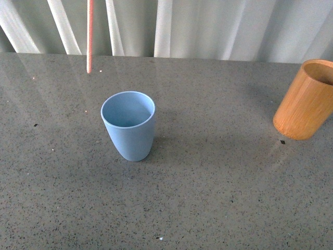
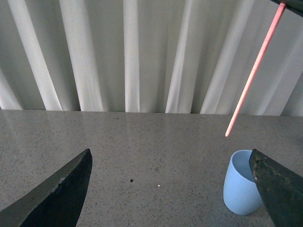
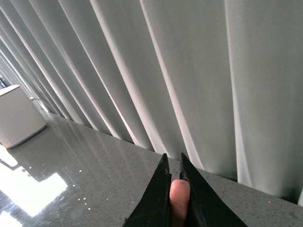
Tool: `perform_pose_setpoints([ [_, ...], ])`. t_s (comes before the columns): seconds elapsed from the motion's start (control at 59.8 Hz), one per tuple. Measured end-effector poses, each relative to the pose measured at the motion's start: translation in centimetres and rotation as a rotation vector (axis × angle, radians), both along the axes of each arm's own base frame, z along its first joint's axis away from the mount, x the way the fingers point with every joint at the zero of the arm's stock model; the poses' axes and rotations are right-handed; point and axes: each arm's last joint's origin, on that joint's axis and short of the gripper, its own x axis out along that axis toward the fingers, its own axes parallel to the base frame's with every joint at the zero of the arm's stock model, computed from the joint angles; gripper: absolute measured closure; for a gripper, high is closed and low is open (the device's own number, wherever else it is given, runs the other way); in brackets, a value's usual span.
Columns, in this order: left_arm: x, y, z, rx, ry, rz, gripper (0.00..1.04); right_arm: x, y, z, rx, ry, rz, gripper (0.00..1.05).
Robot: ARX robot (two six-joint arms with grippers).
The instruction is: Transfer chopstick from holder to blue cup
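The grey speckled table [image 1: 218,198] fills my front view, with a pleated white curtain [image 1: 218,26] behind it. The holder [image 1: 307,99] stands at about 3 o'clock near the table's right side, cut off by the picture's edge, and I can see partly into it. The blue cup [image 1: 128,125] stands upright just left of centre, well apart from the holder, its mouth open and showing nothing inside.

The chopstick [image 1: 89,36] hangs nearly upright at about 11 o'clock from the cup, its lower tip in the air, above and beyond the rim. Its upper part runs out of the front view.

My right gripper [image 3: 175,189] is pinched almost closed on the chopstick's pink end [image 3: 180,201], the two dark fingers [image 3: 158,198] pressing either side of it. My left gripper [image 2: 173,189] is spread wide and holds nothing; the cup shows just beside one finger [image 2: 279,189], which covers part of its rim.
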Motion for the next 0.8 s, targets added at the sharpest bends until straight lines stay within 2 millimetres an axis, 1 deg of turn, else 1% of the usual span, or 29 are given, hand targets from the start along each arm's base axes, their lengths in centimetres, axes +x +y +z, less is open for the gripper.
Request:
perform_pose_setpoints([
  [0.117, 0.0, 0.0, 0.0, 0.000, 0.000, 0.000, 0.07, -0.6, 0.8, -0.3, -0.009, 0.021, 0.022, 1.03],
  [0.234, 0.0, 0.0, 0.0, 0.000, 0.000, 0.000, 0.07, -0.9, 0.8, -0.7, -0.027, 0.043, 0.025, 1.03],
  [0.368, 0.0, 0.0, 0.0, 0.000, 0.000, 0.000, 0.07, -1.3, -0.1, -1.0, -0.069, 0.080, 0.003, 1.03],
  [0.452, 0.0, 0.0, 0.0, 0.000, 0.000, 0.000, 0.07, -1.7, -1.3, -0.1, -0.082, 0.066, -0.017, 1.03],
  [0.535, 0.0, 0.0, 0.0, 0.000, 0.000, 0.000, 0.07, -1.8, -1.8, 0.2, -0.088, 0.052, -0.027, 1.03],
  [0.803, 0.0, 0.0, 0.0, 0.000, 0.000, 0.000, 0.07, -2.2, -2.7, -2.0, -0.134, 0.101, -0.030, 1.03],
])
